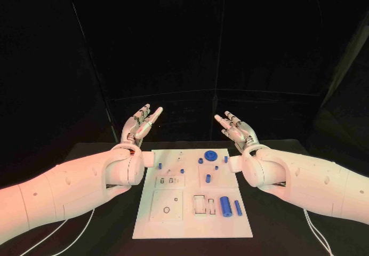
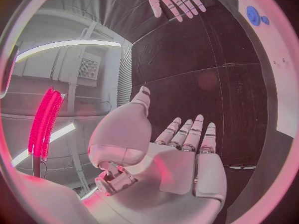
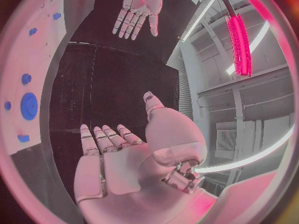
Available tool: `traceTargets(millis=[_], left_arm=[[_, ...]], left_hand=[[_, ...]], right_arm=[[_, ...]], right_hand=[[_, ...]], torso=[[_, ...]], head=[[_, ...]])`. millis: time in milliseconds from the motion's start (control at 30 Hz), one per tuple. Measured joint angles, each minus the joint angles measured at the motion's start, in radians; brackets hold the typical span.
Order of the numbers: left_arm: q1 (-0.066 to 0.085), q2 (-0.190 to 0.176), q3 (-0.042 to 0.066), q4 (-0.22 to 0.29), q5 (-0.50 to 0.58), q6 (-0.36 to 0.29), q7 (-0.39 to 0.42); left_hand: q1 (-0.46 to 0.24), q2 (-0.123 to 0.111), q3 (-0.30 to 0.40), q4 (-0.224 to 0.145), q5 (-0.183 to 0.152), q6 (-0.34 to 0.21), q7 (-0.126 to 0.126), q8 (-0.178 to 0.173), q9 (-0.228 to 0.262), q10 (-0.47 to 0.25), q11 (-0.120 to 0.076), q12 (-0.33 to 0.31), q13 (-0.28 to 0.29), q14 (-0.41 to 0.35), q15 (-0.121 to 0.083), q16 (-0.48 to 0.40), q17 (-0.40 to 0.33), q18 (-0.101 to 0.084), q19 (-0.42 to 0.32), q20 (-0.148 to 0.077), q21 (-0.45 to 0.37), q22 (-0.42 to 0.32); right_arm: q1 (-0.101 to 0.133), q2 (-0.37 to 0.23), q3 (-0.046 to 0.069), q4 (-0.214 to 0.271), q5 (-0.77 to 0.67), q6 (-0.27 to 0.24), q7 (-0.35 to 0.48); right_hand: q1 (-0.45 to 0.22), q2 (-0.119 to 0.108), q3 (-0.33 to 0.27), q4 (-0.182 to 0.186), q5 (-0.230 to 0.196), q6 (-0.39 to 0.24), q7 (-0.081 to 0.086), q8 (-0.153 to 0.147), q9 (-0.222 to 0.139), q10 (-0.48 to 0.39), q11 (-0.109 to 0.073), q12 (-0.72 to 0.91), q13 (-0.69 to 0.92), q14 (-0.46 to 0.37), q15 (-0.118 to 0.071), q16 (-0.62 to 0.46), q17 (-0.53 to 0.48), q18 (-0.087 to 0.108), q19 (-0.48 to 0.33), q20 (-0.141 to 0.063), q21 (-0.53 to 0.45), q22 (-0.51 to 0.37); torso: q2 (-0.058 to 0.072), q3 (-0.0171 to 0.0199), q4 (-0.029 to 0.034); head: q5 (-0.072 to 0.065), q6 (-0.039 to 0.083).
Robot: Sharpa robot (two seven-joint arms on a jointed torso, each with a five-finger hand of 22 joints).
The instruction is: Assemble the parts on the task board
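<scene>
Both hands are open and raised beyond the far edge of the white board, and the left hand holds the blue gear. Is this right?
Not quite. The left hand holds nothing; the blue gear lies on the task board, as the head view shows. Both hands, the right hand too, are open and raised beyond its far edge.

- A black table [image 1: 277, 234] takes up the near part of the scene.
- Black curtains [image 1: 184, 58] hang behind it on the far side and close in the left and right.
- Beyond the curtains, a pale wall [image 2: 81, 59] carries a vent grille [image 2: 89, 67].
- Long white strip lights [image 2: 69, 45] run overhead.
- A glowing red-pink light bar [image 3: 239, 45] hangs level overhead.
</scene>
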Motion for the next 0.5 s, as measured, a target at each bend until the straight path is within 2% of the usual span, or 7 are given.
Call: traceTargets(millis=[67, 200, 267, 333, 433, 467, 500], left_arm=[[0.000, 0.000, -0.001, -0.002, 0.002, 0.012, 0.010], [0.000, 0.000, -0.001, -0.002, 0.004, 0.025, 0.021], [0.000, 0.000, -0.001, -0.002, 0.005, 0.031, 0.025], [0.000, 0.000, -0.001, -0.003, 0.005, 0.035, 0.028], [0.000, -0.001, -0.001, -0.002, 0.006, 0.040, 0.032], [0.002, -0.021, -0.001, 0.013, 0.006, 0.053, 0.031], [0.006, -0.039, -0.001, 0.018, 0.004, 0.064, 0.031]], left_hand=[[0.036, 0.003, -0.003, 0.008, 0.000, 0.013, 0.001, 0.000, 0.001, 0.008, 0.008, 0.000, 0.001, 0.007, 0.007, 0.004, 0.002, 0.015, 0.003, 0.012, 0.000, 0.001], [0.038, 0.003, -0.003, 0.008, 0.000, 0.013, 0.001, 0.000, 0.001, 0.010, 0.010, 0.000, 0.001, 0.009, 0.009, 0.007, 0.002, 0.015, 0.002, 0.013, 0.000, 0.001], [0.050, 0.009, -0.003, 0.008, 0.000, 0.014, 0.002, 0.001, 0.001, 0.017, 0.017, 0.001, 0.002, 0.017, 0.010, 0.007, 0.004, 0.015, 0.002, 0.012, 0.001, 0.001], [0.060, 0.012, -0.003, 0.008, 0.000, 0.021, 0.003, 0.005, 0.002, 0.023, 0.023, 0.004, 0.003, 0.024, 0.012, 0.007, 0.006, 0.015, 0.002, 0.013, 0.004, 0.002], [0.093, 0.010, 0.004, 0.001, 0.004, 0.042, 0.003, 0.005, 0.004, 0.054, 0.037, 0.009, 0.007, 0.065, 0.017, 0.016, 0.013, 0.015, 0.006, 0.016, 0.004, 0.003], [0.107, 0.009, 0.007, -0.006, 0.004, 0.057, 0.004, 0.011, 0.006, 0.084, 0.046, 0.017, 0.010, 0.089, 0.022, 0.025, 0.017, 0.016, 0.009, 0.019, 0.008, 0.004], [0.123, 0.007, 0.010, -0.015, 0.004, 0.075, 0.005, 0.016, 0.009, 0.128, 0.060, 0.027, 0.015, 0.118, 0.030, 0.033, 0.022, 0.016, 0.009, 0.019, 0.009, 0.005]], right_arm=[[0.011, 0.015, -0.001, -0.032, -0.030, 0.060, -0.021], [0.022, 0.032, -0.003, -0.069, -0.073, 0.147, -0.052], [0.027, 0.041, -0.004, -0.088, -0.096, 0.194, -0.069], [0.031, 0.046, -0.004, -0.099, -0.114, 0.228, -0.081], [0.033, 0.050, -0.005, -0.109, -0.138, 0.271, -0.097], [0.034, 0.045, -0.005, -0.117, -0.182, 0.266, -0.096], [0.034, 0.036, -0.005, -0.126, -0.219, 0.257, -0.096]], right_hand=[[0.020, 0.004, -0.004, -0.004, 0.000, 0.005, 0.000, 0.000, 0.001, 0.002, 0.006, 0.003, 0.000, -0.002, 0.005, 0.000, 0.000, 0.000, 0.000, 0.000, 0.000, 0.000], [0.087, 0.005, 0.009, -0.050, -0.010, 0.052, 0.003, 0.014, 0.009, 0.054, 0.018, 0.019, 0.009, 0.039, 0.016, 0.015, 0.007, 0.000, 0.013, 0.013, 0.010, 0.005], [0.132, 0.003, 0.022, -0.086, -0.025, 0.107, 0.006, 0.028, 0.017, 0.132, 0.022, 0.039, 0.018, 0.111, 0.018, 0.036, 0.016, 0.017, 0.052, 0.013, 0.028, 0.014], [0.176, -0.002, 0.035, -0.125, -0.037, 0.185, 0.011, 0.049, 0.028, 0.246, 0.022, 0.067, 0.030, 0.214, 0.016, 0.064, 0.028, 0.024, 0.117, 0.012, 0.055, 0.028], [0.234, -0.009, 0.058, -0.183, -0.039, 0.335, 0.022, 0.086, 0.046, 0.430, 0.013, 0.111, 0.044, 0.400, 0.003, 0.114, 0.044, 0.055, 0.246, 0.012, 0.110, 0.054], [0.249, -0.012, 0.066, -0.201, -0.039, 0.391, 0.026, 0.099, 0.051, 0.487, 0.008, 0.122, 0.046, 0.461, -0.005, 0.129, 0.048, 0.071, 0.292, 0.011, 0.130, 0.062], [0.261, -0.015, 0.074, -0.217, -0.039, 0.442, 0.030, 0.109, 0.056, 0.538, 0.002, 0.131, 0.046, 0.515, -0.011, 0.141, 0.051, 0.071, 0.331, 0.011, 0.147, 0.069]], torso=[[0.000, -0.0001, 0.0001], [0.000, -0.0001, 0.0001], [0.000, 0.0000, 0.0001], [0.000, 0.0000, 0.0001], [0.000, -0.0002, 0.0001], [0.001, -0.0008, 0.0001], [0.003, -0.0021, 0.0002]], head=[[0.000, 0.000], [0.000, 0.000], [0.000, 0.000], [0.000, 0.000], [0.000, 0.000], [-0.001, -0.004], [0.000, -0.006]])
